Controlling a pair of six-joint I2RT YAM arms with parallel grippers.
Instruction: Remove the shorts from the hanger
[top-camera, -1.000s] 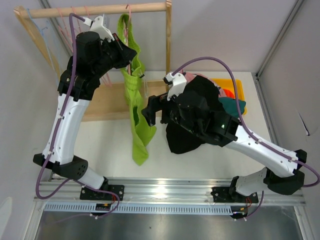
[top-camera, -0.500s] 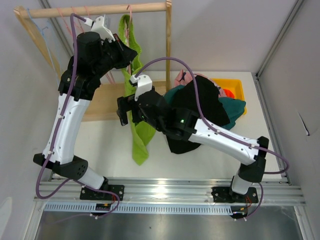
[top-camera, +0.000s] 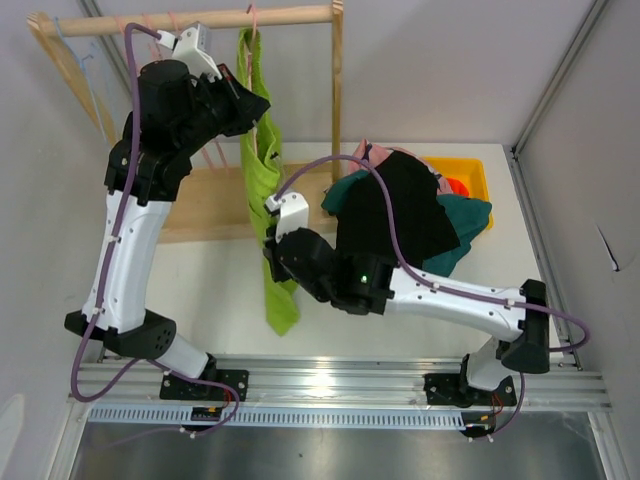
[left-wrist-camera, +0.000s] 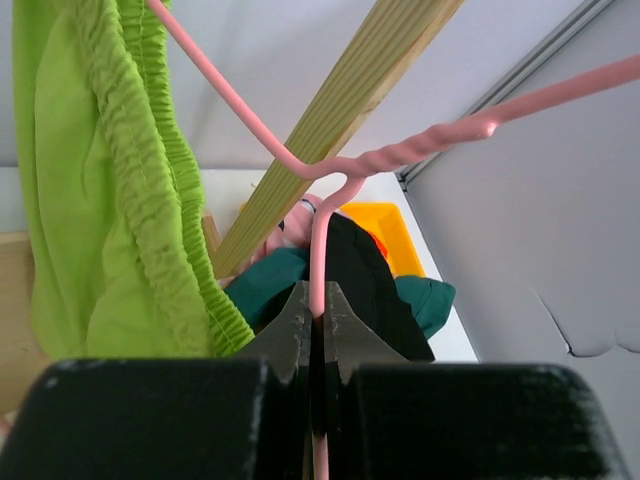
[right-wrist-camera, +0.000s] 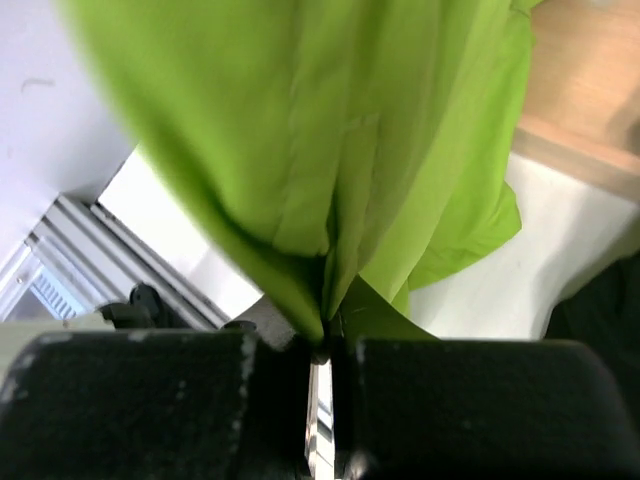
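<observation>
Lime green shorts hang from a pink wire hanger on the wooden rail. My left gripper is up beside the rail, shut on the hanger's thin shaft; in the left wrist view the jaws pinch the pink wire. My right gripper is lower down, shut on a fold of the green shorts, which bunch into the gripper. The hem dangles below it.
Black shorts, teal shorts and a pink pair lie heaped at the right, over a yellow bin holding orange fabric. The rack's wooden base and upright post stand behind. Other hangers hang at left.
My right arm swung left from the heap to the green shorts, and its jaws went from open to shut on the fabric. The left arm shifted slightly up, still holding the hanger.
</observation>
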